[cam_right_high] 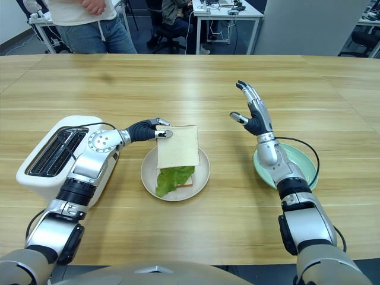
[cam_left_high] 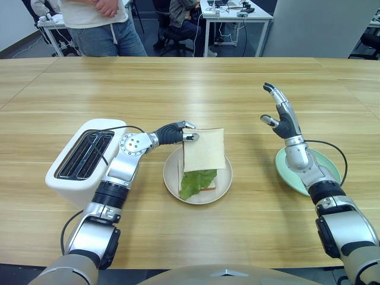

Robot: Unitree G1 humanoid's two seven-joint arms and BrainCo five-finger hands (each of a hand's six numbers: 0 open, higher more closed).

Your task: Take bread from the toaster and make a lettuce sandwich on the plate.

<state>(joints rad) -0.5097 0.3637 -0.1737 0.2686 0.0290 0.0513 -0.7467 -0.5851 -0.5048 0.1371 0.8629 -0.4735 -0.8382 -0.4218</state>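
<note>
Capping step: left hand (cam_left_high: 172, 134) pinches slice (cam_left_high: 203, 148) by far-left corner; lettuce (cam_left_high: 195, 181), plate (cam_left_high: 227, 178) well below fingers (cam_left_high: 181, 127); right hand (cam_left_high: 284, 120) spread, empty. Next, likely: lower square, release

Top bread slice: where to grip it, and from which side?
Pinch its far-left corner, coming from the left. The top bread slice is thin and flat, and that corner sticks out past the plate, clear of the lettuce; the left hand pinches it there.

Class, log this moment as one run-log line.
left hand: grips bread slice over lettuce on plate | right hand: open, raised | toaster: left of plate
</note>
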